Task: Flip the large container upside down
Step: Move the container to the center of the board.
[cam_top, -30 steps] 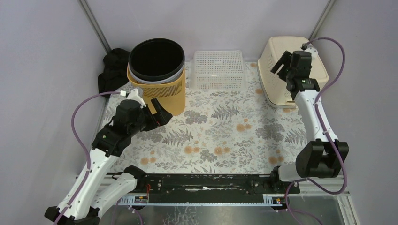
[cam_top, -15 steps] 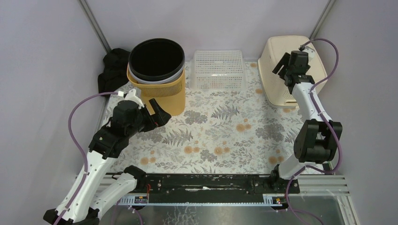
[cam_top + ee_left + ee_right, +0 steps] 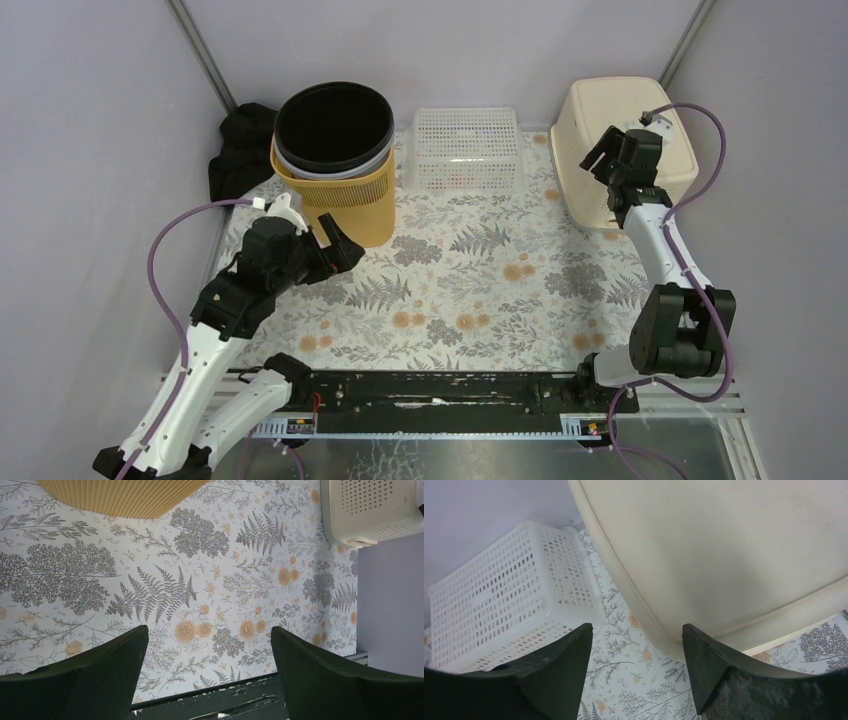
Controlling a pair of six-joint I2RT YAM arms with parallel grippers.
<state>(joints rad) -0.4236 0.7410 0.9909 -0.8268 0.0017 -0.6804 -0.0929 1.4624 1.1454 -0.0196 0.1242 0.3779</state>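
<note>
The cream plastic tub (image 3: pixel 612 108) sits base-up in the far right corner of the floral table (image 3: pixel 480 285), close to the purple wall. Just beside it on the left is a white perforated basket (image 3: pixel 465 148). A yellow ribbed bin (image 3: pixel 345 195) and a black cloth (image 3: pixel 238 150) fill the far left. The table's middle lies open. The right gripper (image 3: pixel 636 637), spread and gripping nothing, has come down toward the tub's left edge. The left gripper (image 3: pixel 210 647) hangs wide beside the bin.

The cream tub (image 3: pixel 734 550) is smooth, matt plastic. The white basket (image 3: pixel 509 600) is plastic too, full of small holes. The yellow bin (image 3: pixel 125 495) has a ribbed side. The table cover (image 3: pixel 200 580) looks flat and matt, with printed ferns. The black cloth (image 3: pixel 240 150) is soft and crumpled.
</note>
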